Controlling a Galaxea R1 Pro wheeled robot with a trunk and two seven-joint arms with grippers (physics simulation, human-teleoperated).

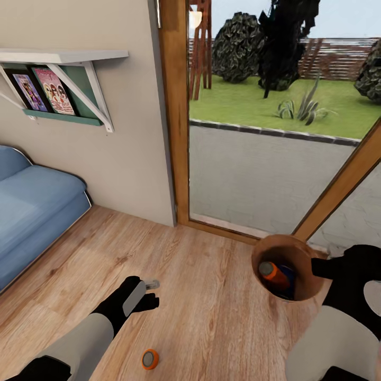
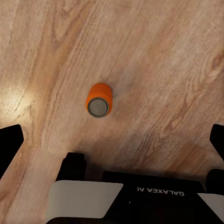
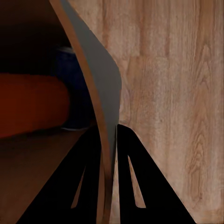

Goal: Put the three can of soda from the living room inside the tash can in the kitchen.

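The floor [image 1: 211, 296] looks like matt grained wood, the sofa [image 1: 32, 211] soft blue cloth, the can's [image 2: 99, 100] end dull grey metal.

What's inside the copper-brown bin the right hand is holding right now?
The round copper-brown bin holds one bright-orange soda can lying tilted, with something dark blue beside it. The bin's wall and dark interior cover the rest, so I cannot tell whether a second can lies underneath.

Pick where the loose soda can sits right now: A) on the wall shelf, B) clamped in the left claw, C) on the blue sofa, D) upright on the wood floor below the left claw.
D: the soda can stands on end on the wood floor, apart from the open left claw above it.
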